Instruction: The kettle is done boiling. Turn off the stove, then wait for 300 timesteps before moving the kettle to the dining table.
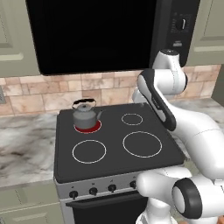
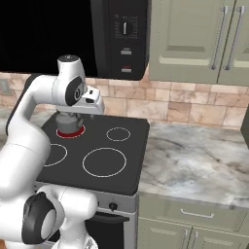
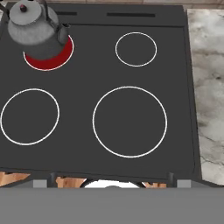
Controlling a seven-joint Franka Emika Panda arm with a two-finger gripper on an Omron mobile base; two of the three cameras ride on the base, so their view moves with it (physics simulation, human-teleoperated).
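Kettle [image 1: 85,114]: small grey metal, domed lid, black arched handle; stands upright on the rear left burner [image 3: 47,56] of the stove [image 1: 114,144], spout toward the stove's middle; the burner beneath glows red, the other three rings plain white.
Stove: black glass top, silver front panel; a row of small black knobs [image 1: 92,191] along the panel.
Gripper [image 2: 92,108]: hangs above the stove's front part, just beside the kettle in the right base view, apart from it; jaws spread wide, nothing between them; the hand view looks down over the whole cooktop, kettle at its upper left.
Microwave [image 2: 119,36]: black, mounted above the stove.
Counter [image 2: 194,160]: veined marble, either side of the stove; tan tile backsplash [image 1: 39,94] behind.
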